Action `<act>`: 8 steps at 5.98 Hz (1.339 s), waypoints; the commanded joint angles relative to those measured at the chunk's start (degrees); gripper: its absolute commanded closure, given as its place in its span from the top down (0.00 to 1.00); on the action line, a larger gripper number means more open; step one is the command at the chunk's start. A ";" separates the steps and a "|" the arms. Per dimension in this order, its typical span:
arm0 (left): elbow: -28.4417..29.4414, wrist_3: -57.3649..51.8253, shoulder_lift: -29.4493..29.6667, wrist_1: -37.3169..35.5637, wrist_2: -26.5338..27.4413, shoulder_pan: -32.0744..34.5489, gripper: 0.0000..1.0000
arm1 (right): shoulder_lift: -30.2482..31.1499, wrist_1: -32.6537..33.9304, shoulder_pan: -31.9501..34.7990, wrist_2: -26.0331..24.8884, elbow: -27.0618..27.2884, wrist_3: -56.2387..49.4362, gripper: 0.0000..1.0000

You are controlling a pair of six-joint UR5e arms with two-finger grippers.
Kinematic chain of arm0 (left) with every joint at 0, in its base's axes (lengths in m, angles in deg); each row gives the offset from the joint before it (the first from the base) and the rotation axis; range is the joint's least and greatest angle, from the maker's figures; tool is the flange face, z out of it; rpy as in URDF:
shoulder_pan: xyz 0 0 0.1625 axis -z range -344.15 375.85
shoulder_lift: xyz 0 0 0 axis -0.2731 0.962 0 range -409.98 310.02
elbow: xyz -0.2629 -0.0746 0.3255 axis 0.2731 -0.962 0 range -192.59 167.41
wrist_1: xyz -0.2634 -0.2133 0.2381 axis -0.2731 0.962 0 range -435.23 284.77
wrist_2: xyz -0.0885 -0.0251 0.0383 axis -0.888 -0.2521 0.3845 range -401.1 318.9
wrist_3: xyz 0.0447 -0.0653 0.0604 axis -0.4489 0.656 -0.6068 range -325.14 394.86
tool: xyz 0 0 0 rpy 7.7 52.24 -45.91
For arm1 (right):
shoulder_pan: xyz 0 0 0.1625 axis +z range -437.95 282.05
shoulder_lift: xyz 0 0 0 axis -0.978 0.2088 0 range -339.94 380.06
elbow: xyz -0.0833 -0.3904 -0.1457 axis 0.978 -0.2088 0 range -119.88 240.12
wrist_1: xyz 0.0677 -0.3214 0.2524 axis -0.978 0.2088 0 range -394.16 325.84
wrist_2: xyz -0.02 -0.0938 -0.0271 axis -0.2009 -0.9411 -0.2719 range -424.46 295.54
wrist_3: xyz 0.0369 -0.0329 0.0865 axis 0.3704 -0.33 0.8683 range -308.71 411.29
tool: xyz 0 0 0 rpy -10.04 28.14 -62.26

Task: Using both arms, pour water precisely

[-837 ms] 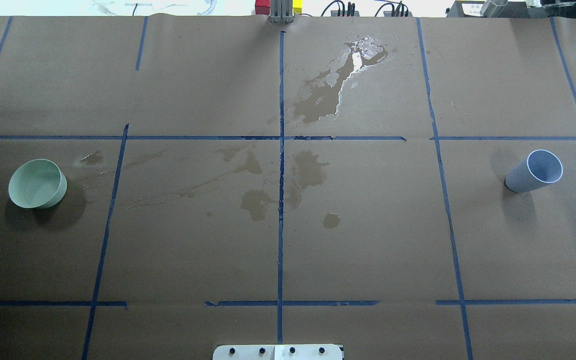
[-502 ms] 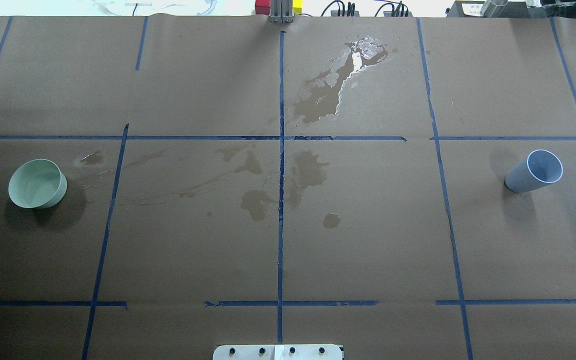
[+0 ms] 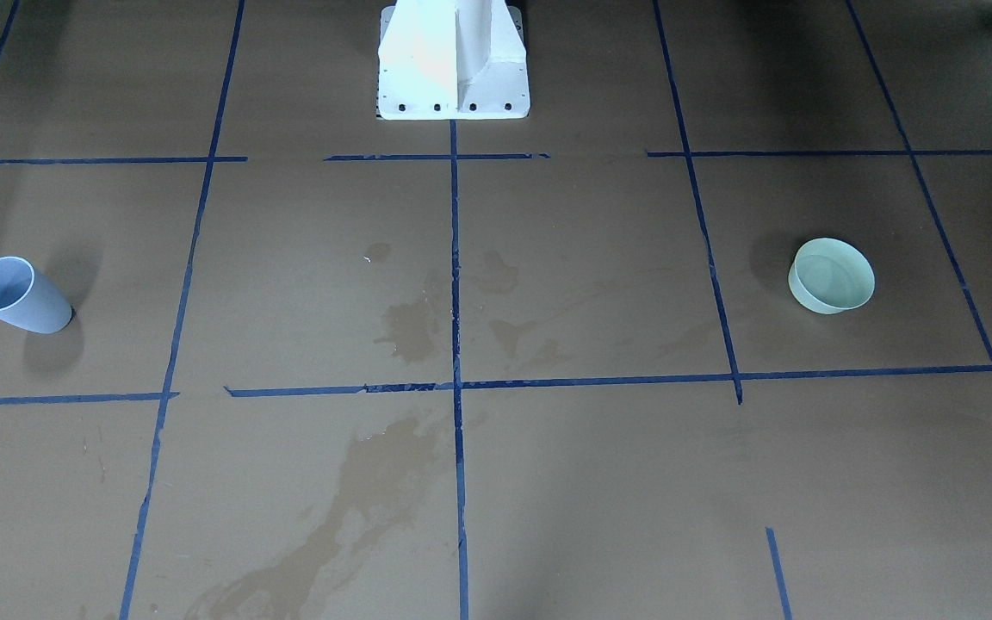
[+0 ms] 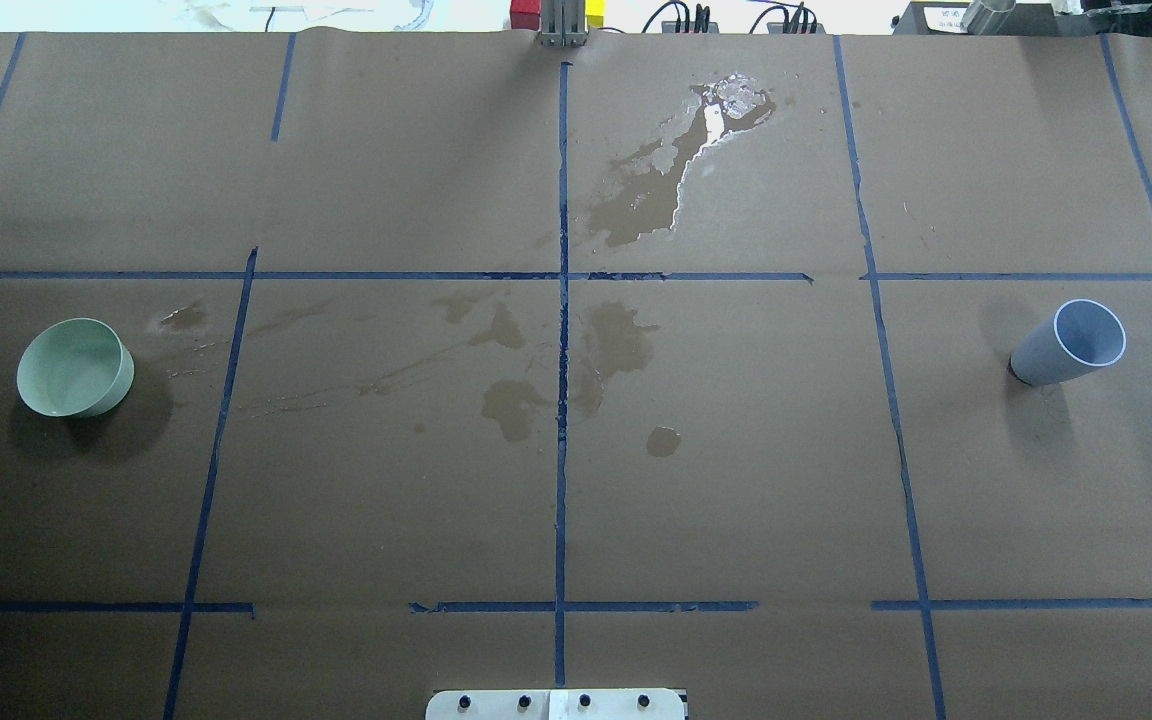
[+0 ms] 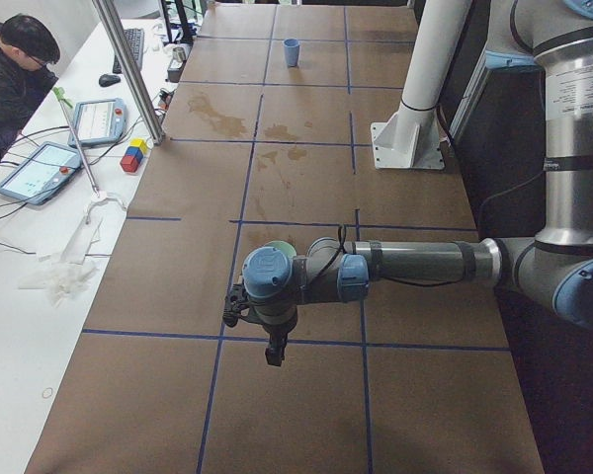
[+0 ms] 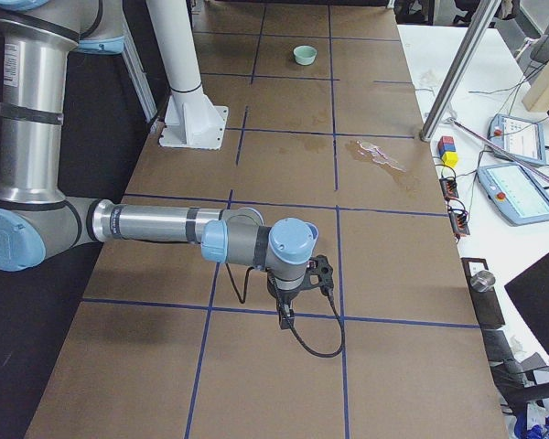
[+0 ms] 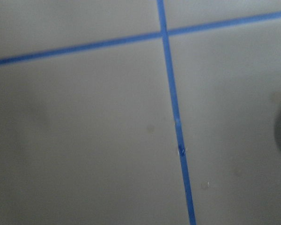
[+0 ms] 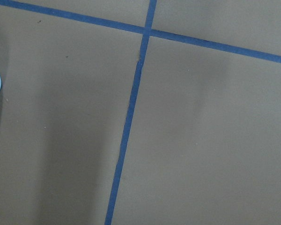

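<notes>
A: The left gripper (image 5: pixel 275 348), a black two-finger tool, hangs pointing down over the brown paper table cover (image 4: pixel 386 500), high above a blue tape line (image 5: pixel 306 343). Only a side camera catches it, so how far its fingers are spread cannot be told, but they grip nothing.

B: And the right gripper (image 6: pixel 286 311)?

A: It is the same: black, pointing down and high over the paper. Its spread cannot be judged either, and it too holds nothing.

B: What lies outward from them?

A: The left arm (image 5: pixel 415 265) and the right arm (image 6: pixel 156 222), grey metal tubes with pale-blue joint caps, each reach out level above the table. A short pale-green round cup (image 4: pixel 74 367) stands just behind the left wrist. A tall blue-grey plastic cup (image 4: pixel 1071 343) stands upright, well apart from the left gripper, at the right arm's end. Dark wet patches (image 4: pixel 636 200) stain the paper between the two cups.
</notes>
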 commanded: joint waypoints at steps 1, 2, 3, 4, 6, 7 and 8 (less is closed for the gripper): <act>0.37 -0.12 2.54 1.23 -0.54 -0.02 1.00 | -0.03 -0.04 0.00 -0.05 1.41 0.35 1.00; 0.20 1.88 2.19 5.24 -0.55 -2.37 1.00 | -0.03 -0.04 0.00 0.03 2.64 0.26 1.00; -0.76 13.39 2.10 6.93 -0.55 -7.27 1.00 | -0.03 -1.43 0.00 0.38 2.74 -0.09 1.00; -0.08 24.82 0.45 16.26 -0.55 -10.10 1.00 | 1.10 -6.23 0.00 1.69 2.48 0.35 1.00; 2.28 51.53 -0.97 36.65 0.41 -22.11 1.00 | 2.43 -6.63 0.00 2.32 2.31 0.09 1.00; 6.65 60.61 -0.89 47.10 2.59 -26.17 1.00 | 2.69 -6.72 0.00 2.41 2.30 0.00 1.00; 8.44 66.18 -0.28 51.55 3.66 -30.39 1.00 | 2.70 -6.72 0.00 2.41 2.30 0.00 1.00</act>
